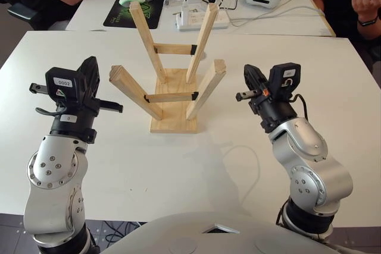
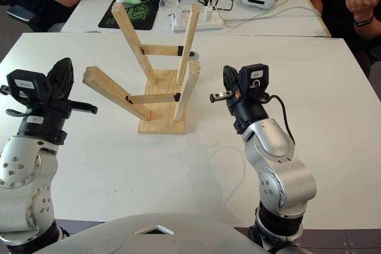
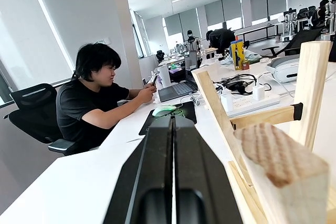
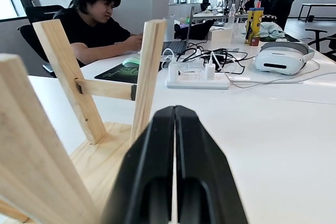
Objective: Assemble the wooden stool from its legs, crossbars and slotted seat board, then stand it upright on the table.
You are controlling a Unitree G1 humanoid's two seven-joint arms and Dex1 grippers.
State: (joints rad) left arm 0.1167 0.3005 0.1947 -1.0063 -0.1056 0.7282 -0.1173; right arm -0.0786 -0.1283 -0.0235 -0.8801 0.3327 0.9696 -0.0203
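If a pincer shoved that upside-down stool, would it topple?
Probably not: its seat board lies flat on the table, so it would likely slide. The splayed legs look stiff, though their joints might loosen.

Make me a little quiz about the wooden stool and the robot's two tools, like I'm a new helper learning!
1. Count: how many legs of the stool point up?
2. True or false: the stool stands upright on its legs.
3. Pick one. The left tool is:
A) gripping a leg
B) shut, holding nothing, beside the stool
C) pressing on a crossbar

Key
1. Four.
2. False: its seat board lies flat on the table, with the legs in the air.
3. B.
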